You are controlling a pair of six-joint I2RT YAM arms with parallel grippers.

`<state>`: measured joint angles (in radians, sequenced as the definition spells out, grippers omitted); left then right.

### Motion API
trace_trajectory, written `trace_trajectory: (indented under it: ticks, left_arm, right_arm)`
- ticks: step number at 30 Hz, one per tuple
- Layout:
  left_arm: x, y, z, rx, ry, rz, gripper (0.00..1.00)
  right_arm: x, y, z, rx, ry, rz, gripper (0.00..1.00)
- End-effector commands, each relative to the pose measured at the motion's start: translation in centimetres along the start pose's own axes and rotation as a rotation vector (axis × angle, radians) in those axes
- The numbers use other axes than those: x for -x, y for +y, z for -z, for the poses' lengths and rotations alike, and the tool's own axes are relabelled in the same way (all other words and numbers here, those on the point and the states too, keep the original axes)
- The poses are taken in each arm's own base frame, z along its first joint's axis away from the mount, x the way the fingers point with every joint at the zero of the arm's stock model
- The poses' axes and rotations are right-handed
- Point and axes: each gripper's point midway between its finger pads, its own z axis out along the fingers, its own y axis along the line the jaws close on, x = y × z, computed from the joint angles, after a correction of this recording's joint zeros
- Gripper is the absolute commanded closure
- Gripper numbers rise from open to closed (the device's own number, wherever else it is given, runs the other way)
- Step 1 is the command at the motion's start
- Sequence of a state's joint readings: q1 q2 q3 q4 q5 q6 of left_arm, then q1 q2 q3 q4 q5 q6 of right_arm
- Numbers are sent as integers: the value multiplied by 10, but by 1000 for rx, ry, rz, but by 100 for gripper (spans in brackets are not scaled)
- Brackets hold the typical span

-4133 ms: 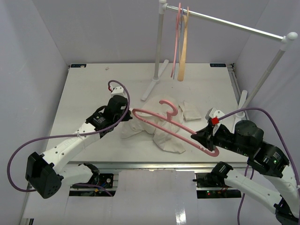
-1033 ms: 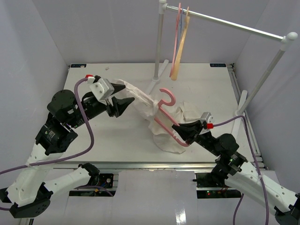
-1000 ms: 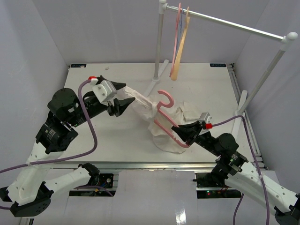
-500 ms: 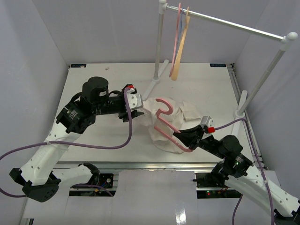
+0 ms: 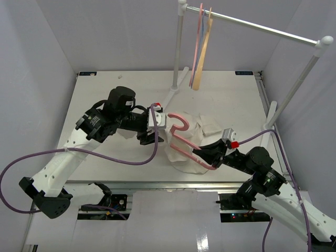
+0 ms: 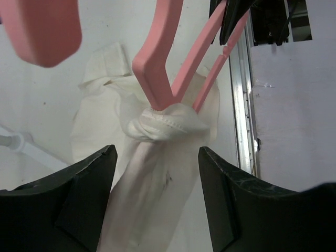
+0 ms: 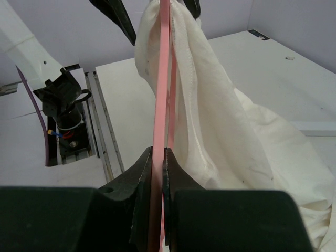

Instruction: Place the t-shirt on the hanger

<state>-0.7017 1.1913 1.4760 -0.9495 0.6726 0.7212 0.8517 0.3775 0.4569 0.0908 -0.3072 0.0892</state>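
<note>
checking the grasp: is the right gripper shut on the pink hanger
Yes, the right gripper pinches the pink hanger bar between its closed fingers.

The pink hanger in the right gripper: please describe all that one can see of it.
The pink hanger is a thin open frame with a curved hook, of smooth plastic as it looks. It is held tilted above the table. The right gripper is shut on its near bar, and the hook is at the middle of the hanger. The cream t-shirt is bunched around a corner where two bars meet and drapes along the frame.
</note>
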Motion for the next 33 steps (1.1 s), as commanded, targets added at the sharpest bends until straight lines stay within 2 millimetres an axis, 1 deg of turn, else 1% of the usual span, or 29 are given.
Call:
trace_trajectory:
  ticks: [1,3,4,5,6,7,9,10,11,13,14,16,17,18,19,21,22,24,25,28,30,32,33]
  left_arm:
    - [-13,-15,-4,-53,37,39,28]
    - [-20,-17,-6,-55,58,52,33]
    - [-21,-19,-7,-63,60,48,42]
    - [-22,-21,-8,-67,58,45,54]
    - [-22,-21,-8,-67,54,44,69]
    - [-22,-19,-8,-51,54,44,79]
    - [-21,-17,-7,-32,52,55,96]
    - [-19,-16,-6,-26,46,62,98]
    - [-17,-16,-6,-18,39,71,100]
    - [-15,-14,-3,14,31,98,100]
    - [-15,-13,-1,30,30,106,100]
    - [-15,-12,6,86,24,136,100]
    - [-18,-8,10,131,36,147,100]
    - [-23,-9,12,154,43,161,100]
    - [-22,-7,18,192,34,168,100]
    - [-21,-5,26,266,8,208,100]
    - [-24,0,28,309,11,240,100]
    - [-25,5,33,372,-2,293,100]
    - [-26,12,36,418,-1,317,100]
    - [-26,24,41,514,-15,428,100]
    - [-30,32,46,589,-17,515,100]
    - [-35,41,51,658,-8,557,100]
    - [-38,46,54,701,-7,569,100]
  right_arm:
    - [60,14,1,64,-156,86,92]
    - [65,13,-2,65,-157,94,92]
    - [67,12,-4,62,-153,96,92]
    - [68,11,-6,60,-149,96,92]
    - [69,10,-8,57,-143,95,92]
    - [69,9,-10,54,-135,94,92]
    - [69,4,-14,39,-118,85,92]
    - [68,1,-16,22,-109,73,91]
    - [68,-4,-18,-1,-101,59,88]
    - [67,-15,-19,-69,-93,13,68]
    - [68,-24,-18,-125,-98,-11,58]
    - [70,-34,-12,-203,-109,-55,29]
    - [74,-37,-9,-230,-119,-80,25]
    - [80,-43,-1,-281,-144,-96,24]
    - [85,-49,7,-333,-168,-118,24]
    - [89,-56,17,-396,-195,-155,26]
    - [95,-59,25,-430,-231,-184,29]
    - [93,-64,32,-474,-258,-228,37]
    - [93,-66,34,-490,-272,-253,40]
    - [85,-70,30,-509,-252,-295,42]
    - [74,-68,17,-482,-204,-319,44]
    - [56,-69,1,-470,-122,-356,45]
    - [50,-69,-3,-470,-109,-375,45]
